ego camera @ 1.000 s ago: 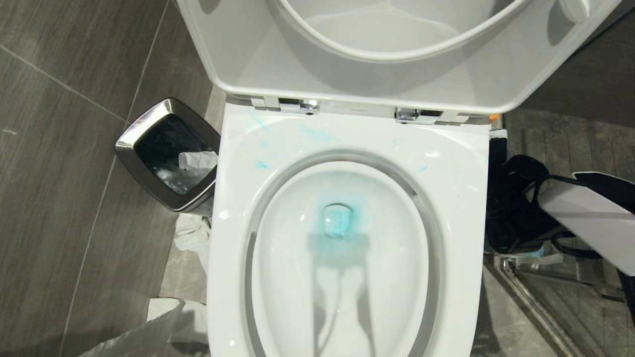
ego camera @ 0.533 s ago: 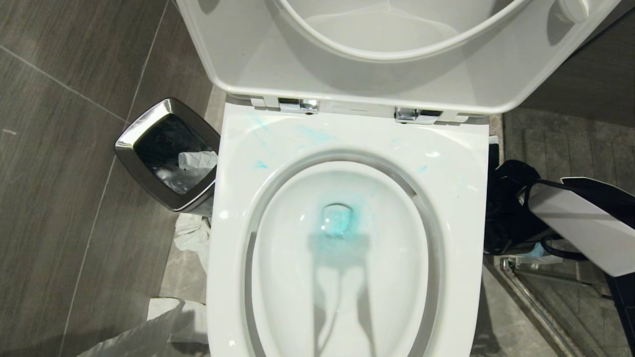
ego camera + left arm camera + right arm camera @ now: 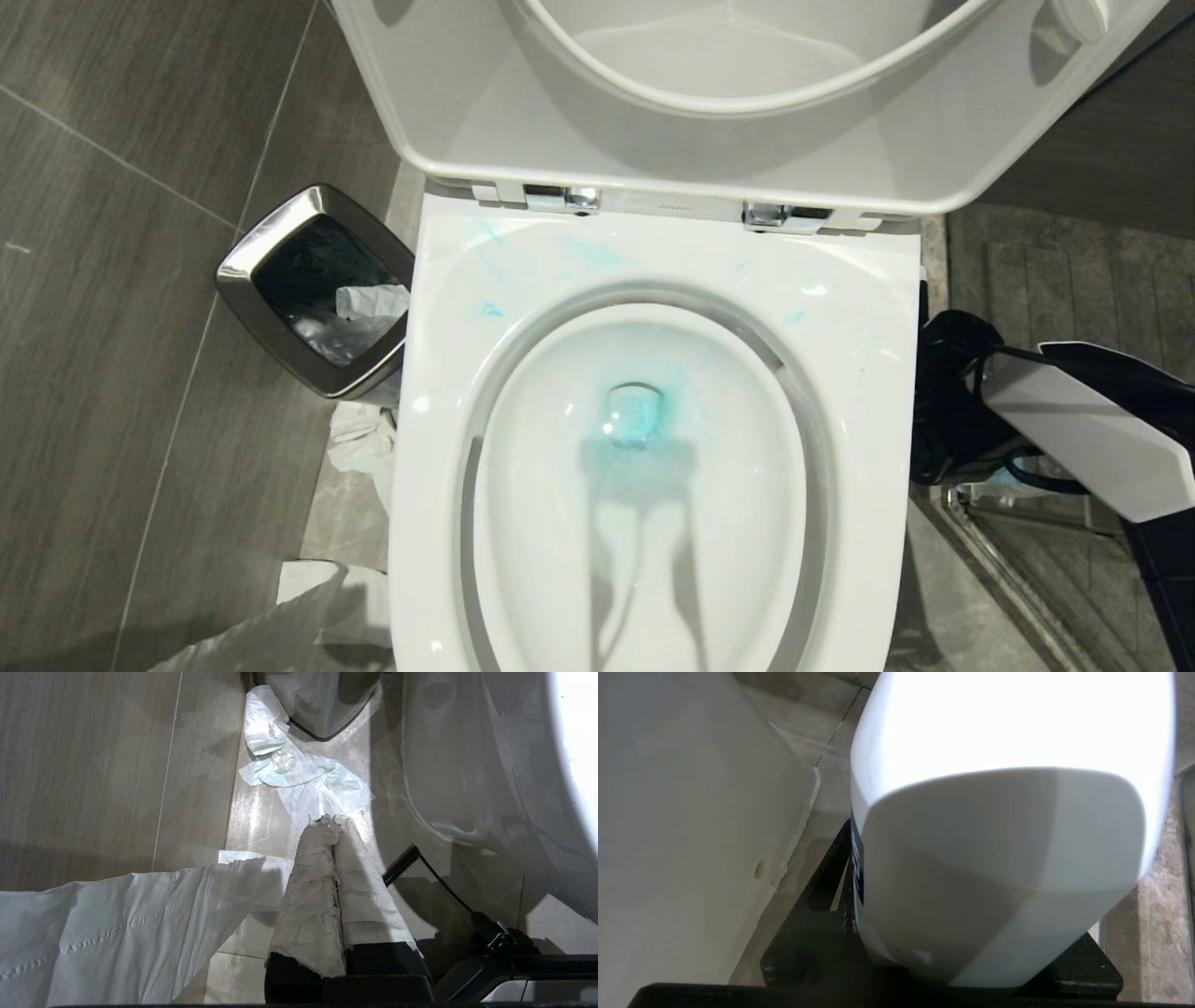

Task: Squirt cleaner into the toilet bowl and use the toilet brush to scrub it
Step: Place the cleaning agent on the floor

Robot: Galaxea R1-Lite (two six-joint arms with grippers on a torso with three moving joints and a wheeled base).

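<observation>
Head view: right arm (image 3: 1074, 439) beside toilet bowl (image 3: 868, 373)

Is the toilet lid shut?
No, the lid stands up and the bowl lies open, with blue water at its bottom.

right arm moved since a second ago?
Yes. The right arm has lowered a little, still beside the toilet bowl.
</observation>
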